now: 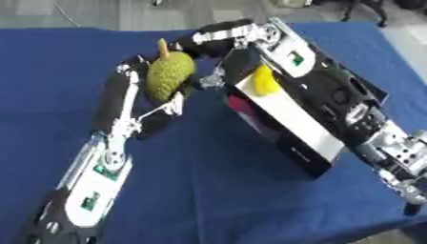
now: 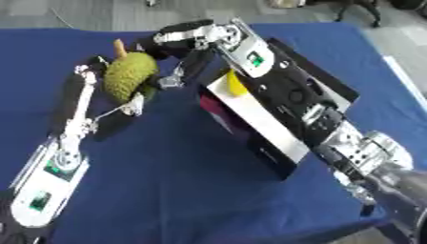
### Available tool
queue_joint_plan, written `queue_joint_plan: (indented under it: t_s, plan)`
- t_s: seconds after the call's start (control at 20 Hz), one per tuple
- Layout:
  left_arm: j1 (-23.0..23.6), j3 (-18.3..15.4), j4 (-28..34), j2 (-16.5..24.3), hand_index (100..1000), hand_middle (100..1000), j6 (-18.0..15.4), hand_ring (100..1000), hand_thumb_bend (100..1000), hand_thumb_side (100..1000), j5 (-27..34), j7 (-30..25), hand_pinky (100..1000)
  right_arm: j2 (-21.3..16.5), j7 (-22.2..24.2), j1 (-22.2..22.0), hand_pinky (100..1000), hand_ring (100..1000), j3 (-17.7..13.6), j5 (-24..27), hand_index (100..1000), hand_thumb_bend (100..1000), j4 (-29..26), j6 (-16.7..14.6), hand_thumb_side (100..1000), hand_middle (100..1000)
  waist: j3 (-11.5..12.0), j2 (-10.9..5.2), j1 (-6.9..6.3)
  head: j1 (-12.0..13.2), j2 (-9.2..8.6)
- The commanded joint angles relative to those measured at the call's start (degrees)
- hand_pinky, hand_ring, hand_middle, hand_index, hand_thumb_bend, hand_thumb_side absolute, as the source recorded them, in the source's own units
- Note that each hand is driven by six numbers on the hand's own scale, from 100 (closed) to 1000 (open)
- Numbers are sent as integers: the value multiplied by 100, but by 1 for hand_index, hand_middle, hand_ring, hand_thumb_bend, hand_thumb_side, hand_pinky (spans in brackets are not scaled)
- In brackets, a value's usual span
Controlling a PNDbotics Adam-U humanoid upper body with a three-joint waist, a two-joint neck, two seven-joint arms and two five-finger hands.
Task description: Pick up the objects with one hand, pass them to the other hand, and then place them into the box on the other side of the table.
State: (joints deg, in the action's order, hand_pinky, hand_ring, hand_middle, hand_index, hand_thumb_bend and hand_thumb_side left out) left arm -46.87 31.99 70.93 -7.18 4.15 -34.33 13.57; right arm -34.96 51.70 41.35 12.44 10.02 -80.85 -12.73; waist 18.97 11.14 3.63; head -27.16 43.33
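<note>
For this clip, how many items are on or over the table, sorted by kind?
Green spiky fruit, held in the left hand: 1
Yellow fruit, in the box: 1
Box: 1
Total: 3

Even, bright overhead light, no hard glare. Soft shadows under both arms and beside the box (image 1: 288, 128) on the blue tablecloth (image 1: 217, 190). Whole pic slightly soft/blurry, esp. far edge & corners.
</note>
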Motion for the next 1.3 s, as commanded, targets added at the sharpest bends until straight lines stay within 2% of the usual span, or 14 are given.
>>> queue_joint_plan:
  t_s: [0.05, 0.2, 0.4, 0.45, 0.6, 0.65, 0.7, 0.95, 1.2, 1.3]
  plan:
    - [-92, -43, 34, -33, 650, 623, 43, 737, 100, 226, -11, 101, 773, -90, 27, 87, 927, 1000, -41, 147, 785, 100, -141, 111, 215, 857, -13, -12, 54, -1, -63]
    - [-87, -52, 22, -22, 670, 623, 100, 737, 100, 207, -37, 190, 773, -112, 27, 66, 924, 1000, -46, 178, 767, 100, -191, 168, 190, 841, -22, -9, 47, -4, -54]
    - [-80, -49, 20, -7, 724, 636, 193, 745, 234, 190, -103, 314, 777, -159, 27, 19, 920, 1000, -90, 219, 752, 100, -227, 173, 164, 830, -53, -11, 38, -10, -45]
    - [-76, -46, 17, -3, 754, 644, 215, 749, 290, 198, -126, 335, 780, -171, 27, 7, 919, 1000, -102, 239, 749, 100, -235, 175, 161, 828, -60, -12, 37, -12, -45]
    - [-59, -61, -10, 16, 844, 661, 371, 761, 608, 298, -266, 450, 786, -212, 17, -26, 916, 1000, -159, 299, 744, 100, -245, 187, 148, 824, -81, -18, 31, -18, -40]
    - [-56, -66, -27, 17, 843, 664, 460, 766, 680, 317, -333, 512, 790, -223, 3, -33, 915, 1000, -178, 313, 743, 100, -242, 195, 145, 823, -88, -18, 29, -21, -42]
    - [-53, -65, -38, 16, 845, 669, 545, 771, 715, 329, -401, 570, 794, -230, -14, -36, 914, 1000, -193, 324, 741, 100, -237, 204, 143, 821, -94, -19, 26, -25, -44]
    - [-46, -61, -46, 6, 843, 668, 805, 773, 769, 394, -560, 716, 794, -256, -91, -30, 910, 1000, -236, 366, 733, 100, -233, 256, 132, 815, -118, -20, 16, -41, -28]
    - [-30, -61, -62, -2, 842, 666, 865, 772, 760, 417, -496, 759, 793, -258, -136, -41, 909, 1000, -256, 356, 728, 100, -213, 291, 125, 811, -131, -16, 14, -61, -27]
    - [-23, -56, -67, 6, 844, 668, 854, 774, 773, 452, -474, 767, 794, -268, -154, -46, 908, 1000, -273, 363, 727, 100, -205, 296, 123, 810, -135, -17, 13, -67, -20]
